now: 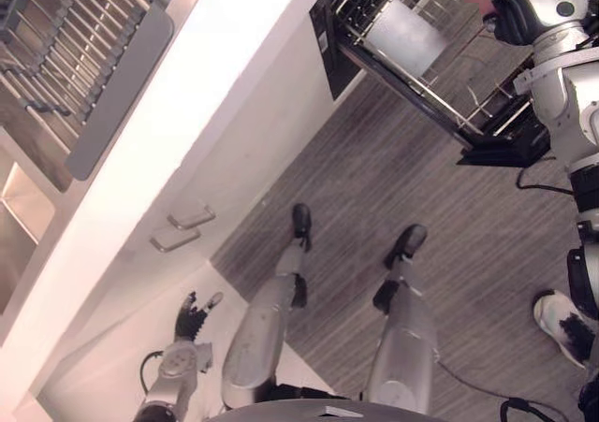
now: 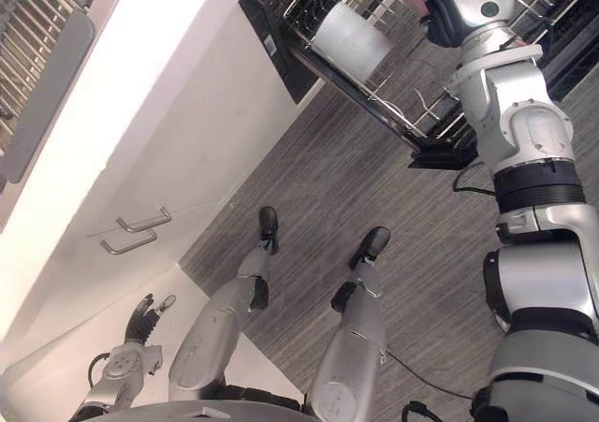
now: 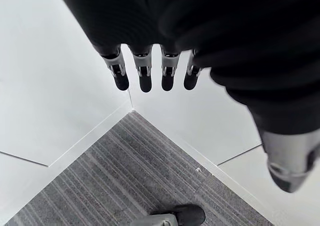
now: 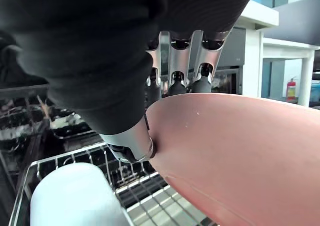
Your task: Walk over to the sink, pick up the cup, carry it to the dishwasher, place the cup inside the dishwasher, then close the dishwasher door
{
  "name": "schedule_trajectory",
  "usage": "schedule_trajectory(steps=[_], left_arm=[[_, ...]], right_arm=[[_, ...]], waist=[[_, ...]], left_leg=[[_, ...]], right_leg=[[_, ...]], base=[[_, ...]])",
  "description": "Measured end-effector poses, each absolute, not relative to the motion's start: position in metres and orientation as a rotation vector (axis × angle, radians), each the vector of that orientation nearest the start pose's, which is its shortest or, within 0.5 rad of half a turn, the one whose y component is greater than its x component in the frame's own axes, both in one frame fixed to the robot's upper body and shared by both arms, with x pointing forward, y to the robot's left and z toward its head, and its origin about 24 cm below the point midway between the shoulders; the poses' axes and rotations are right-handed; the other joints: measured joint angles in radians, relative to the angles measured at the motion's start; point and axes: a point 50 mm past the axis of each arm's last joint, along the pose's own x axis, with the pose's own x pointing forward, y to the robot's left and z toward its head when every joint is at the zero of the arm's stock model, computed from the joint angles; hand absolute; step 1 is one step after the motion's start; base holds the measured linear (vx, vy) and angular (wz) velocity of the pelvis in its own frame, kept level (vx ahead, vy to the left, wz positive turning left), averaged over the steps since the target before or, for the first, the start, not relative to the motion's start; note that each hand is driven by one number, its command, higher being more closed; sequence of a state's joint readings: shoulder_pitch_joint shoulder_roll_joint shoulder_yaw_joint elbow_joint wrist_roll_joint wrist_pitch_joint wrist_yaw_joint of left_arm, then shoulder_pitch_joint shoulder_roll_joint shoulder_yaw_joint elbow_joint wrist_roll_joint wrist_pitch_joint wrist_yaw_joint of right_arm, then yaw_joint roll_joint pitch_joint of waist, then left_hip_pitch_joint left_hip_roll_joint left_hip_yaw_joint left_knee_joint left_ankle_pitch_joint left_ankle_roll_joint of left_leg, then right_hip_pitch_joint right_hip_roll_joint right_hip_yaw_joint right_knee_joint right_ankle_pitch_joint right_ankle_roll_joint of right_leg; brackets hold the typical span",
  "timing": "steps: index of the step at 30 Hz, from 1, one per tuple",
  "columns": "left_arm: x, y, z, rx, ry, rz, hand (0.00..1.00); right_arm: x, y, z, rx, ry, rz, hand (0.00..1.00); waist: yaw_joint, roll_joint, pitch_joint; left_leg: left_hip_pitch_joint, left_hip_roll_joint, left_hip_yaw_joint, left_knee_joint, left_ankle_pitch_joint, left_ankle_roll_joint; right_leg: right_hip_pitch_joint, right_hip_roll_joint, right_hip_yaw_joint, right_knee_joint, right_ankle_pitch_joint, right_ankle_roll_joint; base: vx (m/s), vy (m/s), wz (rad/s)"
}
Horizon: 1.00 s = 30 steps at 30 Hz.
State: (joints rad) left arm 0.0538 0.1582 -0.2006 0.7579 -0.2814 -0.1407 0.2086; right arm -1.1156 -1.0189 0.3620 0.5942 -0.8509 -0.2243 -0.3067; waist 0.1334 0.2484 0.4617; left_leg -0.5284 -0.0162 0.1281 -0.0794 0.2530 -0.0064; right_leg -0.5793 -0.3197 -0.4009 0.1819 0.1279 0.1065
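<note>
Left hand (image 1: 194,317) low at the left beside the white cabinet (image 3: 50,85), fingers (image 3: 145,78) straight and slightly apart, clasping nothing, tips pointing toward the cabinet's corner and the grey striped floor (image 1: 402,188).

Far left, above that: steel sink (image 1: 19,225) set into the white desk (image 1: 215,76). Next to the sink, a wire dish rack (image 1: 70,38) standing on a grey tray (image 1: 140,62).

Further right, below the desk edge, two metal handles (image 1: 192,218) on the cabinet front, one just beside the other.

Centre: open stretch of floor running up to the dishwasher (image 1: 328,48), black-sided, at the top. Wire rack (image 1: 440,94) drawn out of it over the floor. A white rounded container (image 1: 404,35) lying in that rack.

Right: right hand (image 1: 513,15) raised at the top corner above the drawn-out rack, fingers (image 4: 177,85) and thumb (image 4: 131,145) curled round the pink cup (image 4: 240,161), clamped on its wall. Cup tilted in the grasp, over the rack wires and near the white container; contact with the rack not clear.

Far right, low down: a white shoe (image 1: 562,327) on the floor.
</note>
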Motion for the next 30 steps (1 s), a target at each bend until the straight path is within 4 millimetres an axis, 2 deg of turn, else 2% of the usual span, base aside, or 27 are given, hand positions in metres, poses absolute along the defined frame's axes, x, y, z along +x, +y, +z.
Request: schedule_trajectory(steps=[2, 4, 5, 9, 16, 22, 24, 26, 28, 30], left_arm=[[0.172, 0.179, -0.114, 0.019, 0.682, 0.186, 0.0], [0.174, 0.179, -0.113, 0.005, 0.678, 0.187, 0.0], [0.174, 0.177, -0.113, 0.001, 0.679, 0.179, 0.0], [0.174, 0.171, -0.113, 0.003, 0.671, 0.135, 0.0], [0.18, 0.166, -0.106, -0.015, 0.627, 0.105, 0.0], [0.175, 0.168, -0.102, -0.035, 0.605, 0.118, 0.0], [0.172, 0.17, -0.103, -0.038, 0.612, 0.13, 0.0], [0.168, 0.173, -0.105, -0.047, 0.624, 0.153, 0.0], [0.159, 0.181, -0.108, -0.063, 0.642, 0.204, 0.0], [0.154, 0.184, -0.11, -0.066, 0.653, 0.227, 0.0]], right_arm=[[0.347, -0.268, 0.341, -1.854, -0.705, -0.462, 1.0], [0.349, -0.27, 0.339, -1.863, -0.681, -0.443, 1.0], [0.35, -0.272, 0.338, -1.866, -0.665, -0.444, 0.0], [0.35, -0.275, 0.344, -1.859, -0.655, -0.5, 0.0], [0.346, -0.285, 0.357, -1.627, -0.653, -0.553, 0.0], [0.33, -0.297, 0.378, -1.365, -0.748, -0.647, 0.0], [0.32, -0.312, 0.382, -1.202, -0.766, -0.725, 0.0], [0.312, -0.333, 0.374, -1.055, -0.747, -0.788, 0.0], [0.296, -0.366, 0.358, -0.784, -0.711, -0.892, 0.0], [0.285, -0.385, 0.348, -0.61, -0.701, -0.953, 0.0]], waist=[[0.012, 0.015, -0.011], [0.028, 0.019, -0.014], [0.034, 0.019, -0.014], [0.039, 0.019, -0.014], [0.038, 0.019, -0.014], [-0.004, 0.019, -0.014], [-0.026, 0.019, -0.014], [-0.039, 0.018, -0.013], [-0.066, 0.016, -0.012], [-0.086, 0.015, -0.011]], left_leg=[[-0.021, -0.008, -0.011, 0.0, 0.002, -0.002], [-0.032, -0.016, -0.018, 0.0, 0.004, -0.004], [-0.034, -0.02, -0.022, 0.0, 0.005, -0.005], [-0.034, -0.03, -0.036, 0.0, 0.005, -0.004], [-0.015, -0.036, -0.049, 0.0, 0.014, 0.005], [0.073, -0.037, -0.077, 0.0, -0.004, -0.002], [0.104, -0.032, -0.078, 0.0, -0.015, -0.005], [0.137, -0.029, -0.077, -0.001, -0.02, -0.005], [0.183, -0.028, -0.074, -0.006, -0.029, 0.0], [0.204, -0.025, -0.07, -0.007, -0.037, 0.0]], right_leg=[[-0.025, -0.012, -0.001, 0.017, -0.004, 0.003], [-0.045, -0.023, 0.002, 0.037, -0.011, 0.004], [-0.051, -0.03, 0.003, 0.051, -0.015, 0.008], [-0.053, -0.045, 0.001, 0.076, -0.036, 0.01], [-0.035, -0.051, 0.003, 0.089, -0.05, 0.022], [0.08, -0.044, -0.018, 0.051, -0.057, 0.021], [0.128, -0.03, -0.025, 0.017, -0.046, 0.019], [0.174, -0.022, -0.027, -0.011, -0.038, 0.019], [0.231, -0.014, -0.028, -0.035, -0.036, 0.022], [0.254, -0.008, -0.027, -0.046, -0.035, 0.023]], base=[[-0.02, 0.015, 0.12], [-0.02, 0.001, 0.08], [-0.01, -0.007, 0.08], [0.02, -0.006, 0.13], [0.03, -0.02, 0.05], [0.0, -0.026, 0.03], [-0.01, -0.028, 0.02], [0.01, -0.015, -0.02], [0.02, -0.039, -0.05], [0.02, -0.043, -0.09]])
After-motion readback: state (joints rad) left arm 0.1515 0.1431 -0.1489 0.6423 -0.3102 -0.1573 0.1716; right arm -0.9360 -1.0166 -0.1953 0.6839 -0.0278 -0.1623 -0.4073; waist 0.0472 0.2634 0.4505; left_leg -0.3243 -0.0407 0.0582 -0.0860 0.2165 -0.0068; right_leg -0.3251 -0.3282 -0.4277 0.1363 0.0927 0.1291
